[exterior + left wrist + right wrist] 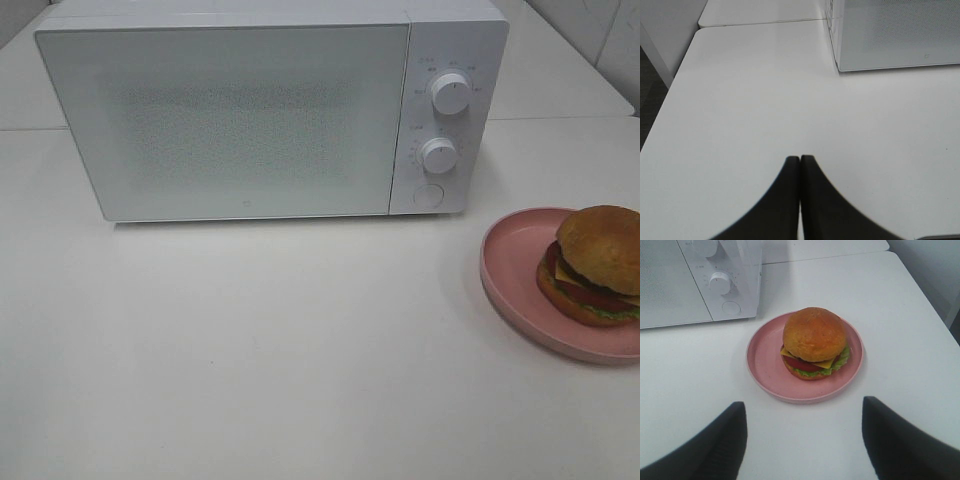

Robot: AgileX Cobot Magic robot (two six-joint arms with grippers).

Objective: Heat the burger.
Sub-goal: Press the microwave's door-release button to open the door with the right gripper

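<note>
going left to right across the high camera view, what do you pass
microwave door -> its two knobs -> bare left part of the pink plate -> burger, sitting on the plate's right side at the picture's edge

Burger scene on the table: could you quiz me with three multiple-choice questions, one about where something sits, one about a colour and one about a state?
1. Where is the burger?
A. on the bare table
B. on the plate
C. in a bowl

2. What colour is the plate?
A. pink
B. blue
C. green

3. The microwave door is:
A. wide open
B. taken off
C. shut

Answers:
1 B: the burger rests on the plate.
2 A: the plate's rim and floor are pink.
3 C: the door sits flush across the front.
</note>
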